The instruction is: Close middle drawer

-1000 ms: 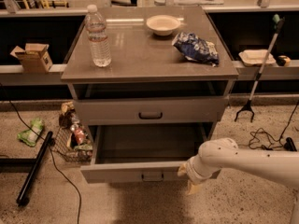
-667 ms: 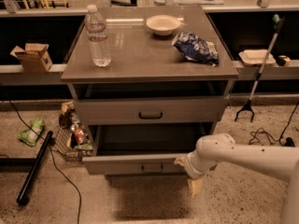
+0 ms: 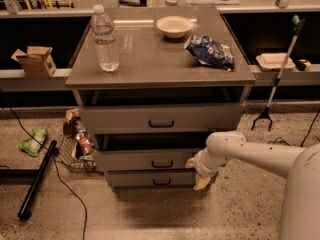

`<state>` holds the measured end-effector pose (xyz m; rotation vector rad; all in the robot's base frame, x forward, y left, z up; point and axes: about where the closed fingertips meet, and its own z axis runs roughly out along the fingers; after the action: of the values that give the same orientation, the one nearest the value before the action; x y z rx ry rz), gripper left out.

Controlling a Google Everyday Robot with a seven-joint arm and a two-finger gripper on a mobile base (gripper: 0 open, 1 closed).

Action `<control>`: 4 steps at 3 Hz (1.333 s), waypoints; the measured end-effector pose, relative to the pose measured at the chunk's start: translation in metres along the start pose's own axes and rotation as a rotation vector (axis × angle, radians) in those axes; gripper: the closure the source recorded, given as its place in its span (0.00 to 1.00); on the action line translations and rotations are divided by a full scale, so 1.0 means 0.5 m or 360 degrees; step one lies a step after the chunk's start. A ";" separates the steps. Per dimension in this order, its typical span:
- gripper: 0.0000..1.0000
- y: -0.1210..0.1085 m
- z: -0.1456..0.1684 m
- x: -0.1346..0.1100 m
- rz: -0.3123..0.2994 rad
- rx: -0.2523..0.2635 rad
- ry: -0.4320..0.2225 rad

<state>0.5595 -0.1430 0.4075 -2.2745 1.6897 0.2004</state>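
Your end effector [image 3: 199, 172] sits at the right end of the middle drawer [image 3: 142, 160], touching or just beside its front panel; I cannot tell whether it is open or closed. The drawer looks nearly home, second of three in the bench [image 3: 150, 59], with a dark gap showing above its panel. The panel's long axis runs left to right across the view, and its pull [image 3: 161, 163] lies to the left of your contact. Push straight away from the camera, into the cabinet; pressing so far off-centre could rack the drawer.
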 end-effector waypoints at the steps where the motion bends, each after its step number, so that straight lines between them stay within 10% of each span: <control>1: 0.61 -0.041 0.000 0.027 0.0051 0.0027 0.0009; 2: 0.53 -0.070 -0.010 0.051 0.0107 0.0060 0.0012; 4: 0.06 -0.078 -0.026 0.068 0.0148 0.0081 0.0003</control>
<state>0.6060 -0.1677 0.4159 -2.1629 1.7825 0.1736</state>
